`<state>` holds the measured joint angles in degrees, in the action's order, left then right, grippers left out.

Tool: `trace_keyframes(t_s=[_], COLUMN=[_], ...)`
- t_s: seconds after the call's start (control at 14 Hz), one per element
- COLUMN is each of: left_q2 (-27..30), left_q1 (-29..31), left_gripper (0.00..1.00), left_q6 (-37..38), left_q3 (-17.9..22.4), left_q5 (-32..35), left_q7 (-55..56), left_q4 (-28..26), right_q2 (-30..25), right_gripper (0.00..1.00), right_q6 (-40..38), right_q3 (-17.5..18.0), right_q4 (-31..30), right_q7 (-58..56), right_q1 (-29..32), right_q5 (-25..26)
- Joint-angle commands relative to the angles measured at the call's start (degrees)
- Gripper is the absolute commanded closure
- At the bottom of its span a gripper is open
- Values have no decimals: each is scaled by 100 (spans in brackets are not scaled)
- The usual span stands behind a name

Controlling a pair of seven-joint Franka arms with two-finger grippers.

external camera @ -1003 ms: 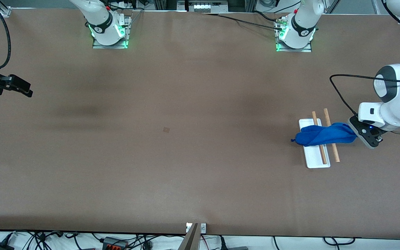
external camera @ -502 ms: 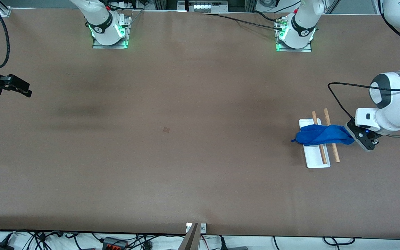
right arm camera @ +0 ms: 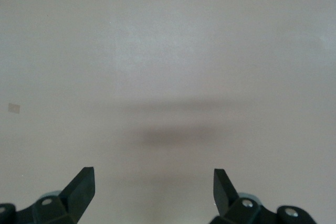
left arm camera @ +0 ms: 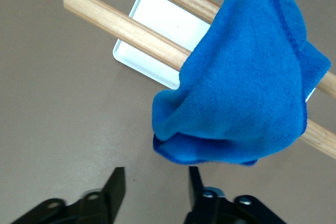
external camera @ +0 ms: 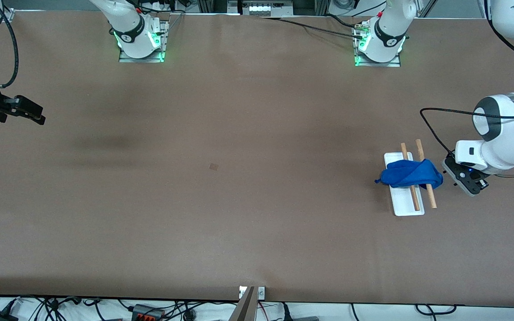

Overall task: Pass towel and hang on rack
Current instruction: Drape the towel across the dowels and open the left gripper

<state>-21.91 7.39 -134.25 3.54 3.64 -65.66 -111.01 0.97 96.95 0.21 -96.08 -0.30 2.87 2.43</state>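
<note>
Brown, matte table surface (external camera: 239, 214) carries little around my work area: one small darker square patch (external camera: 213, 166) near the middle of the table, and cables (external camera: 105, 307) and plugs along the edge nearest the front camera, off the tabletop. Nothing stands between my grippers and the task items. Count: one small bright royal-blue soft cloth towel (external camera: 411, 174), one small rack with a flat white rectangular base (external camera: 403, 206) and two parallel light-brown wooden rods (external camera: 429, 196), two arms, two grippers. The towel lies draped across both rods, bunched near their middle, with one end hanging toward the right arm's end of the table over the edge of the white base; in the left wrist view the cloth (left arm camera: 247, 87) covers both rods (left arm camera: 121, 27) and folds down on my side. My left gripper (external camera: 455, 171) is just beside the rack, toward the left arm's end of the table, fingers (left arm camera: 114, 187) spread apart and clear of the towel, gripping nothing. My right gripper (external camera: 27, 111) waits at the right arm's end of the table, well apart from the rack, fingers (right arm camera: 84, 182) spread wide over bare table, holding nothing.
</note>
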Motion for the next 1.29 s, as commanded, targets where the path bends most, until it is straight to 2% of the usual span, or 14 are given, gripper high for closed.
trace_keyframes(t_s=[0.0,0.43,0.86,1.0,1.22], left_q2=[134,538,1328,1662,1988], left_q1=[34,8,-186,-221,-308], left_gripper=[0,0,0,0,0], left_q6=[57,531,1225,1943,2972], left_q3=[-28,-20,-11,-2,42], left_q5=[-170,-258,-311,-547,-548], left_q7=[-193,-131,202,543,2191], left_q4=[10,27,132,333,738], right_q2=[-36,-62,-88,-88,-88], right_gripper=[0,0,0,0,0], right_q6=[-80,-98,-106,-124,-239], right_q3=[50,58,58,58,58], right_q4=[54,19,19,19,28], right_q7=[-84,-128,-128,-128,-110], right_q1=[56,56,56,65,65], right_q5=[-32,-6,108,117,82])
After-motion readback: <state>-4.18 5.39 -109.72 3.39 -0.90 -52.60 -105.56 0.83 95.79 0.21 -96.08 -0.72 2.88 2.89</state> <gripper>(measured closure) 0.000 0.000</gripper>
